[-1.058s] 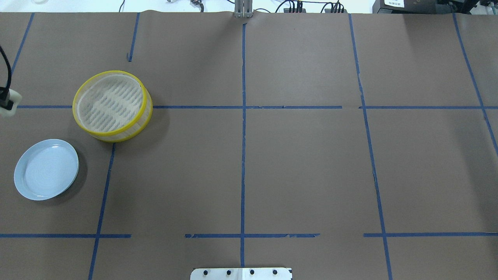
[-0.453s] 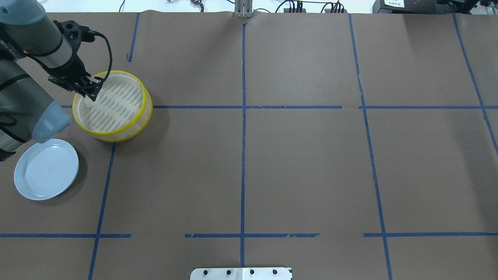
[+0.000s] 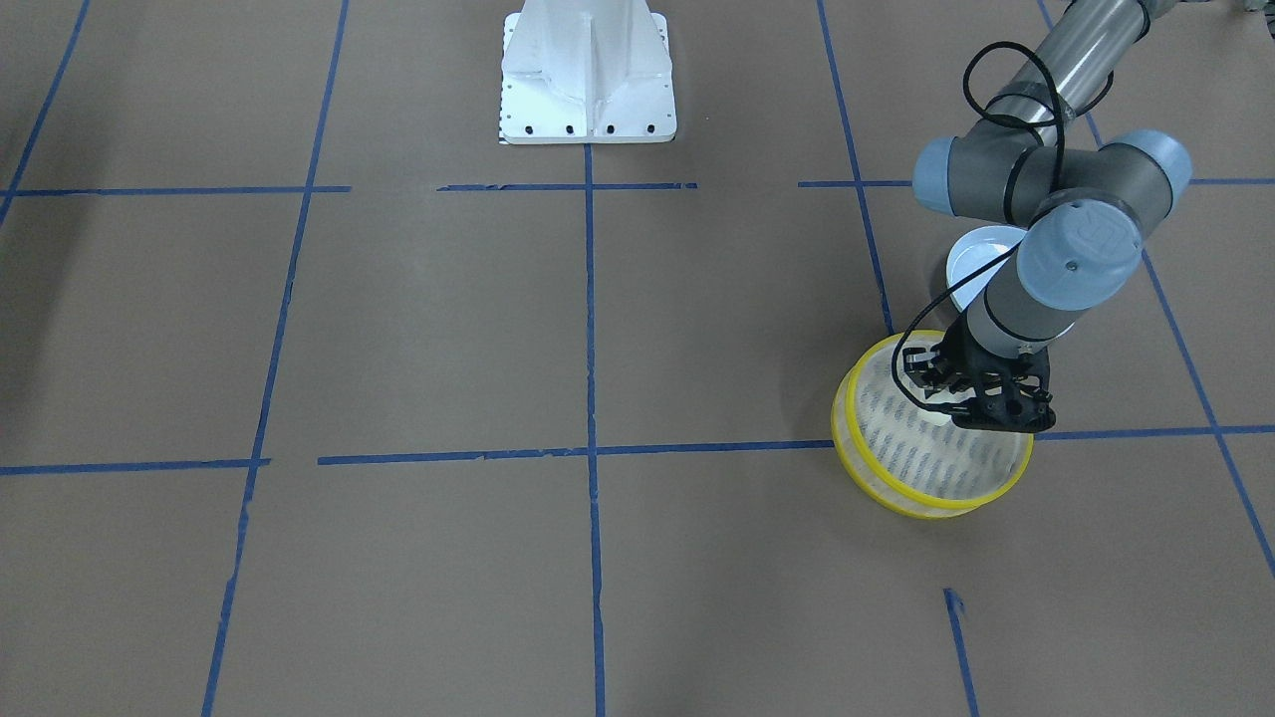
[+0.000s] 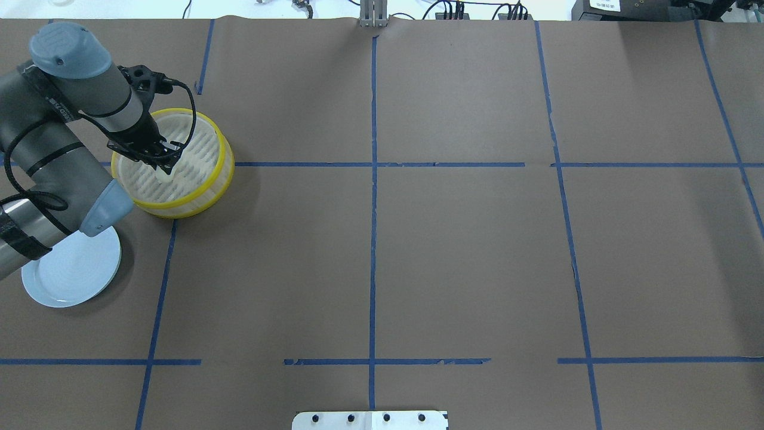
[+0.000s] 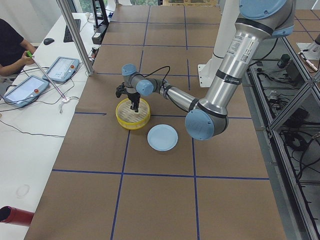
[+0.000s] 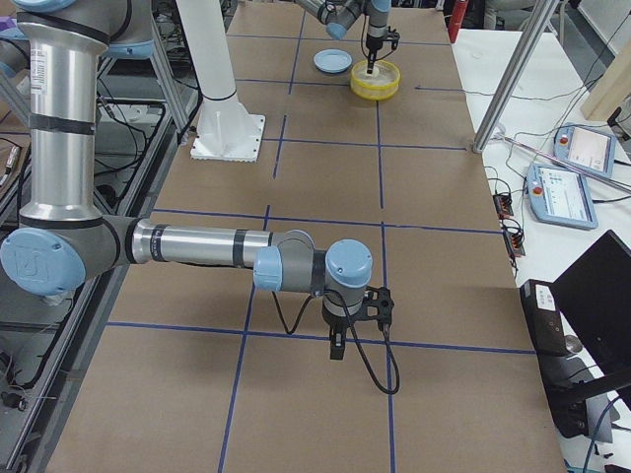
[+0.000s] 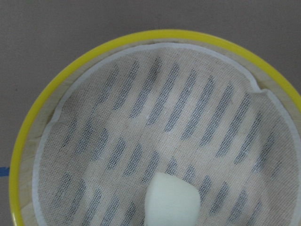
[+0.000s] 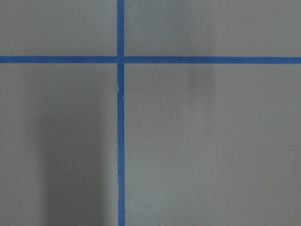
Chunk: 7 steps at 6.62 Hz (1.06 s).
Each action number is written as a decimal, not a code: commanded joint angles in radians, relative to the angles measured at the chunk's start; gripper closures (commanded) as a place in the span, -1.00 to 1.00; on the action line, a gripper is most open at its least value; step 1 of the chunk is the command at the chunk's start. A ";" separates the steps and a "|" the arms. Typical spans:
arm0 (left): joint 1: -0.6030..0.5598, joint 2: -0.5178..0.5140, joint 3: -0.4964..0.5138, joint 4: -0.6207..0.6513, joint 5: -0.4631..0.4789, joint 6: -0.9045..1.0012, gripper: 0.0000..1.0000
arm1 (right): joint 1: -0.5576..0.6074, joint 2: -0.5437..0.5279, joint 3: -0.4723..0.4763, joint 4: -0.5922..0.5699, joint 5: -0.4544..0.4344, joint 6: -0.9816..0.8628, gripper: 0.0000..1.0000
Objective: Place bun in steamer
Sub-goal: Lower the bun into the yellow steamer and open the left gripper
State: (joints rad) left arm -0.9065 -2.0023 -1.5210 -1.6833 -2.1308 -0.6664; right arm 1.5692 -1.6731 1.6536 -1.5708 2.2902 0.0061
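The steamer (image 4: 222,169), a round basket with yellow rims and a cloth-lined slatted floor, stands on the table's left side. It also shows in the front-facing view (image 3: 896,501). My left gripper (image 4: 161,163) hangs over the steamer's middle, shut on the bun (image 4: 166,174). In the left wrist view the cream-white bun (image 7: 171,200) sits low at the bottom edge, above the steamer's floor and inside its rim (image 7: 141,39). Whether the bun touches the floor I cannot tell. My right gripper (image 6: 336,350) shows only in the exterior right view, high over bare table. I cannot tell if it is open or shut.
A pale blue plate (image 4: 65,276), with nothing on it, lies in front of the steamer, partly under my left forearm. The robot's white base plate (image 3: 588,75) stands at the table's near middle. Blue tape lines cross the brown table cover.
My left arm has come in from the left edge with the bun. It moved from the steamer's left rim to over its middle.
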 commanded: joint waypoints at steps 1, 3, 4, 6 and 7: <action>0.001 -0.003 0.013 -0.018 0.000 0.001 -0.03 | 0.000 0.000 0.000 0.000 0.000 0.000 -1.00; 0.001 -0.001 0.012 -0.039 0.002 0.002 -1.00 | 0.000 0.000 0.000 0.000 0.000 0.000 -1.00; 0.000 0.000 0.002 -0.039 0.002 0.007 -1.00 | 0.000 0.000 0.000 0.000 0.000 0.000 -1.00; -0.070 0.039 -0.176 -0.029 0.066 0.013 -1.00 | 0.000 0.000 0.000 0.000 0.000 0.000 -1.00; -0.131 0.121 -0.292 -0.027 0.052 0.086 -1.00 | 0.000 0.000 -0.002 0.000 0.000 0.000 -1.00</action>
State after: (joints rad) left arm -0.9791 -1.9488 -1.6977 -1.7139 -2.0799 -0.6345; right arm 1.5692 -1.6736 1.6533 -1.5708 2.2902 0.0061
